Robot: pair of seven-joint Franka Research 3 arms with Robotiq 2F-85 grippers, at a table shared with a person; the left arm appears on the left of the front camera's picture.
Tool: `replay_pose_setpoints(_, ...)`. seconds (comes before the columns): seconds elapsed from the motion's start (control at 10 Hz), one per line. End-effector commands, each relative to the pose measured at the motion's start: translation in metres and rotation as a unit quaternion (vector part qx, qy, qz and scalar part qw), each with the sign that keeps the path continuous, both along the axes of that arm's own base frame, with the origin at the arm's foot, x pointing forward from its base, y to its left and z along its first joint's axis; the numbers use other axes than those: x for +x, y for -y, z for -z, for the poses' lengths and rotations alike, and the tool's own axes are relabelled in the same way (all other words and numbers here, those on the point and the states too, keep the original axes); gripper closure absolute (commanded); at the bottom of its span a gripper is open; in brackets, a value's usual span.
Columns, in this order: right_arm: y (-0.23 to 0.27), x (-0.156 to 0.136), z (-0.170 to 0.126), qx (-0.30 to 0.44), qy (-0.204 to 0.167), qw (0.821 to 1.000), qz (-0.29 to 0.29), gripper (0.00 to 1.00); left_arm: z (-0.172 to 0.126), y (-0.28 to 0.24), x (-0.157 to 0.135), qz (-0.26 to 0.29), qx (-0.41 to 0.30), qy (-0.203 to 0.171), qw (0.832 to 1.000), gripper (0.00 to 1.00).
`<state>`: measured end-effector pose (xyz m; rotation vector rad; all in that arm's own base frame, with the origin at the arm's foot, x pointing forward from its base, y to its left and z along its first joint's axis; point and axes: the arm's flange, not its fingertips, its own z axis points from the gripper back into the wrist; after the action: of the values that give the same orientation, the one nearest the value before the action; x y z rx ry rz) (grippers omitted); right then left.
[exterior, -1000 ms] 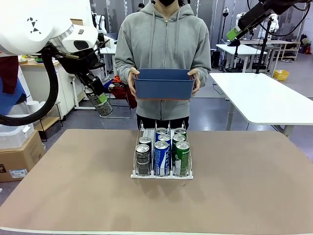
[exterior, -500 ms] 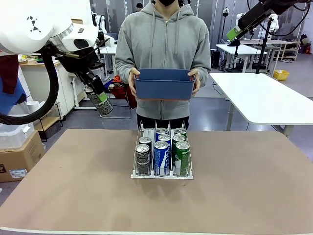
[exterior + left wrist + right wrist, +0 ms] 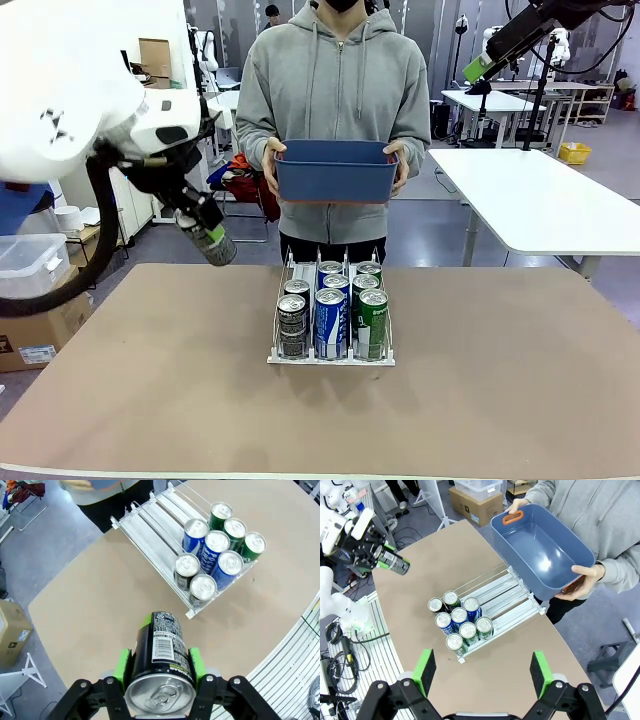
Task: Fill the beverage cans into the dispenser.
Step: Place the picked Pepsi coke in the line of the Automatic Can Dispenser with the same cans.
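Robot work at a shared table: the left gripper (image 3: 160, 672) hangs clamped on a dark can (image 3: 162, 655), held above the table's left side, well apart from the dispenser (image 3: 331, 357) at mid-table. The rack's clear lanes carry eight cans (image 3: 329, 312) bunched at the robot's end: two dark in the left lane, three blue-and-white in the middle, three green-and-white on the right. The far stretch of each lane lies bare, as the left wrist view shows.

To finish this step well, the arm would likely bring the can over the open back of the left lane, where its own colour sits, stand it upright between the thin divider walls and lower it squarely before letting go; a tilted can could catch a wall or knock a neighbour.

Across the table a person (image 3: 336, 90) holds a blue tub (image 3: 336, 170) at chest height, just behind the rack's far end, which could crowd an approach from that side. The right gripper (image 3: 482, 672) waits high overhead, fingers spread wide and holding nothing.
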<state>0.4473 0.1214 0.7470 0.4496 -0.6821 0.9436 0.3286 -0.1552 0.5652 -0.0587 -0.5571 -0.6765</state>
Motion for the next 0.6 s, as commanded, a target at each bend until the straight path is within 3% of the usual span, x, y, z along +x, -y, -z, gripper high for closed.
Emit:
replay_pose_setpoints(0.0,0.001,0.001,-0.001,0.001,-0.001,1.0,-0.001,0.0,0.027,0.012,-0.026,0.002,-0.017,0.014,1.0,0.42)
replay_pose_setpoints(0.3,0.001,0.001,-0.001,0.001,-0.001,1.0,-0.001,0.0,0.067,0.028,-0.038,0.035,-0.045,-0.03,0.998,0.42)
replay_pose_setpoints(0.5,0.001,0.001,-0.001,0.001,-0.001,1.0,-0.001,0.0,0.09,0.046,-0.027,0.072,-0.033,-0.035,0.996,0.42)
